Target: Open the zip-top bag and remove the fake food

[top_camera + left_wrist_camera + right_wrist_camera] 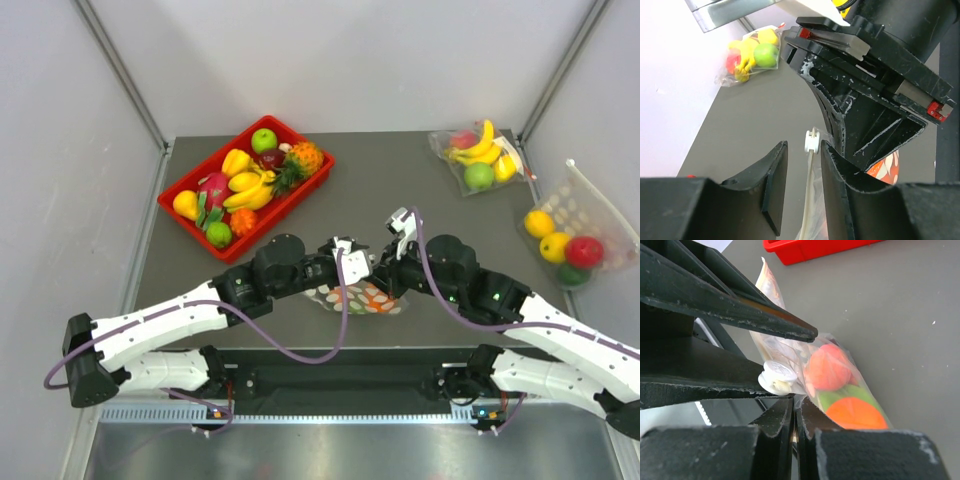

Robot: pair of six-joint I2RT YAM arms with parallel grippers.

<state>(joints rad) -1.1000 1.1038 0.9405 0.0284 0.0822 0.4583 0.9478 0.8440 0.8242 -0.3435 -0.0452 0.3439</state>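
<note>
The zip-top bag point(365, 298) lies at the table's near middle, between my two grippers. Inside it is the fake food: a pinkish peach point(827, 367), a green fruit point(840, 395) and an orange one point(855, 415). My right gripper point(795, 407) is shut on the bag's top edge, just below the white slider point(777, 377). My left gripper point(804, 150) has its jaws apart around the white zip strip point(810, 200), with the slider point(812, 141) at their tips and gaps on both sides. From above, the left gripper point(350, 268) and the right gripper point(388, 278) nearly meet over the bag.
A red tray point(190, 180) of plastic fruit stands at the back left. A clear bag with bananas and a green apple point(480, 160) lies at the back right. A bigger dotted bag of yellow and red fruit point(570, 235) lies at the right edge.
</note>
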